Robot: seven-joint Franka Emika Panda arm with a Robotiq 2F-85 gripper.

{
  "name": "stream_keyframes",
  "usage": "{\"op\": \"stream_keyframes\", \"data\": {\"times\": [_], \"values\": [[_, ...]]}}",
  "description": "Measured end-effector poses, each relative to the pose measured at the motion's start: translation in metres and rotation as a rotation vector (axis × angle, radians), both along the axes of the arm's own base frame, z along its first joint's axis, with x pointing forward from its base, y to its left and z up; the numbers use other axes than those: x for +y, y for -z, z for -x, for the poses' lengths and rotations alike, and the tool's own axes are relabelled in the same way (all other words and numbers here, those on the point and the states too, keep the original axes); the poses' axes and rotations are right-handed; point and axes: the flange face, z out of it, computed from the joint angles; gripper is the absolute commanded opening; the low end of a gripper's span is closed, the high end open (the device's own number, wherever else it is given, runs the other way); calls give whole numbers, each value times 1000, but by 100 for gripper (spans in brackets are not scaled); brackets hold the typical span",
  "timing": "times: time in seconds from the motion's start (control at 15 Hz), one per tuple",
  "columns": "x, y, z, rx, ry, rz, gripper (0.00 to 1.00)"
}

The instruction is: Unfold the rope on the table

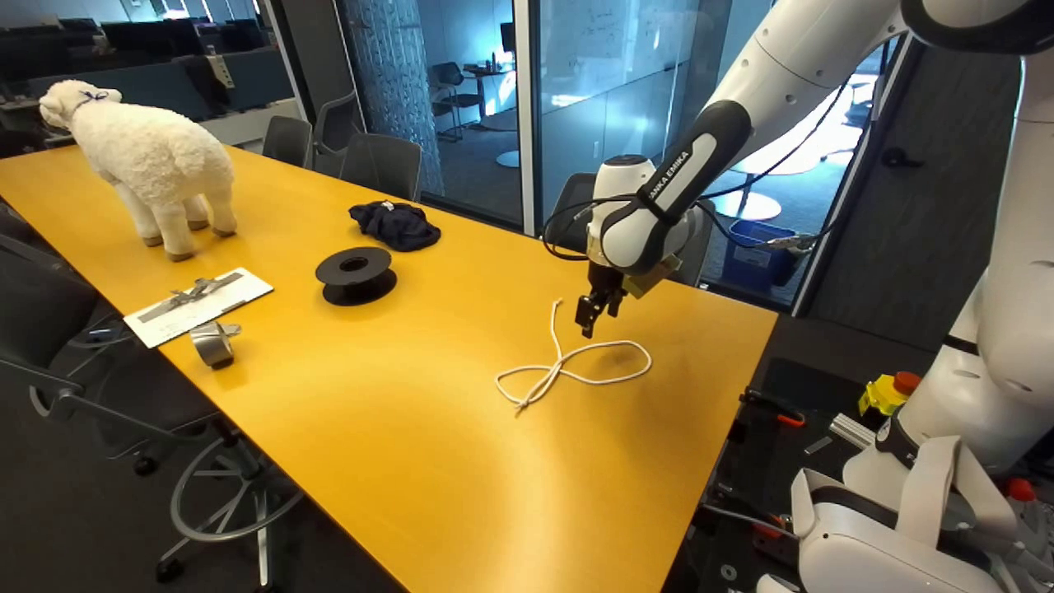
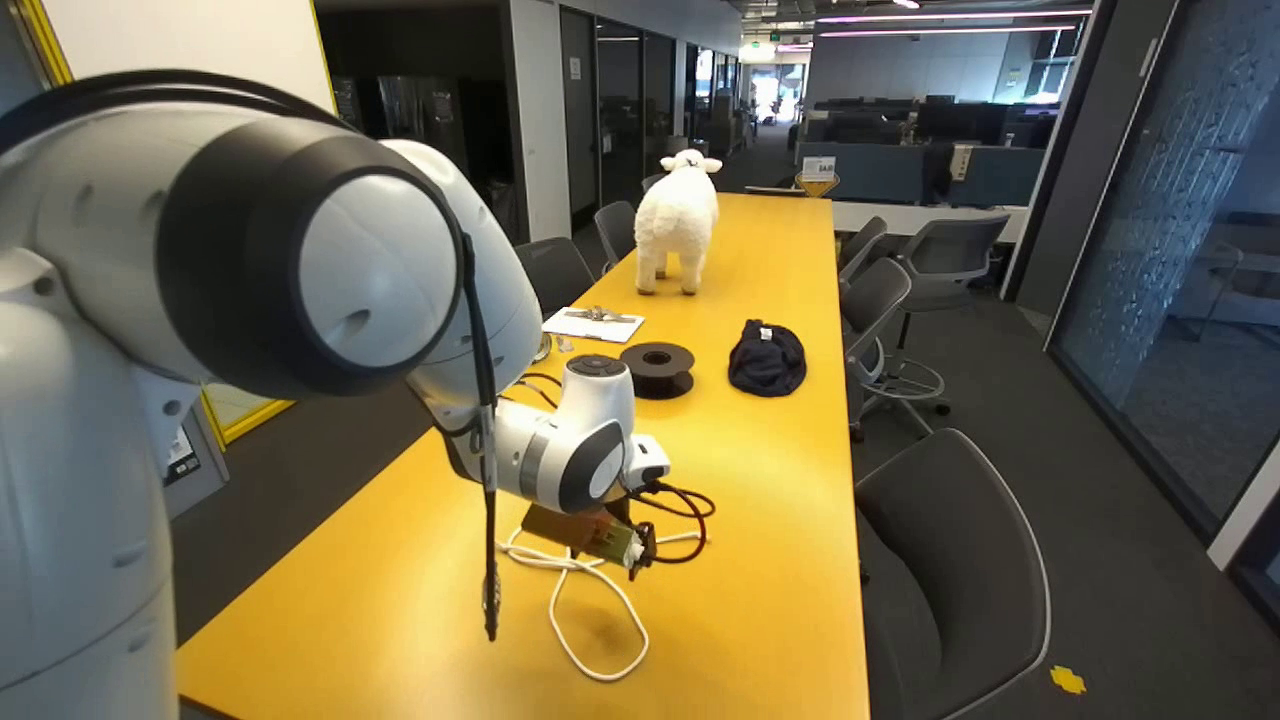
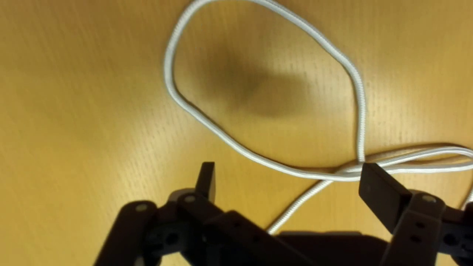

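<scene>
White braided rope (image 3: 340, 177), loosely looped, glossy yellow table (image 1: 412, 428)

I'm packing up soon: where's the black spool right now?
In an exterior view, the black spool sits on the table, left of and apart from the dark cloth.

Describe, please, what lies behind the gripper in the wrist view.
The white rope crosses itself on the table. The open gripper covers parts of the white rope; these cannot be seen in this view.
</scene>
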Motion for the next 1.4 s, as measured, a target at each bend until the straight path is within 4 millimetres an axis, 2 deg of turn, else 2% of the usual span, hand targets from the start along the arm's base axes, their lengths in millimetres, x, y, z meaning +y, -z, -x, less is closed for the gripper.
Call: {"op": "stream_keyframes", "data": {"times": [0.27,0.53,0.8,1.07,1.4], "values": [[48,1,-17,30,-213,-31,100],[78,8,-32,77,-430,-59,100],[90,19,-50,119,-635,-63,100],[99,42,-66,142,-831,-44,100],[114,65,-84,140,-954,-9,100]]}}
